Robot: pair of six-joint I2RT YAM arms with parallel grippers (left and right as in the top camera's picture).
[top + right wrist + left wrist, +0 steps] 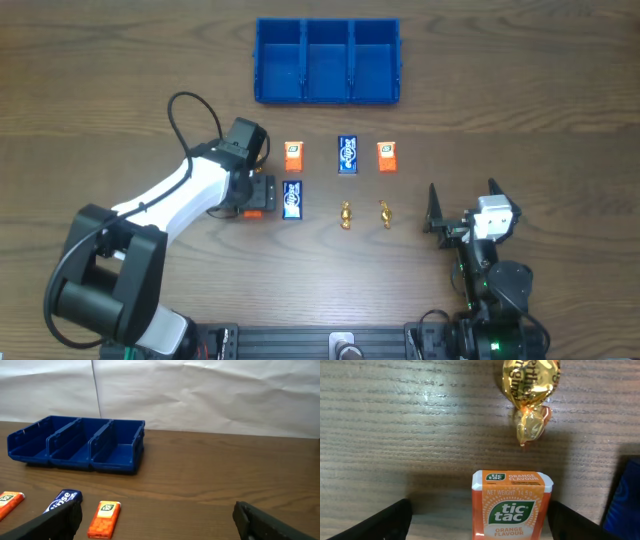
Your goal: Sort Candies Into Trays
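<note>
Left fingers (375, 522) apart — eight candies (347, 155), one tray (327, 101).

Bare table (540, 110) between blue tray (327, 97) and the candies (347, 155), narrow gaps among the eight, left gripper (270, 192) crowding their left column, open wood around right gripper (462, 188), well apart.

This is looking like a robotics test setup. A creased white sheet (200, 395) is hanging as a backdrop behind the wood-grain surface (225, 470).
</note>
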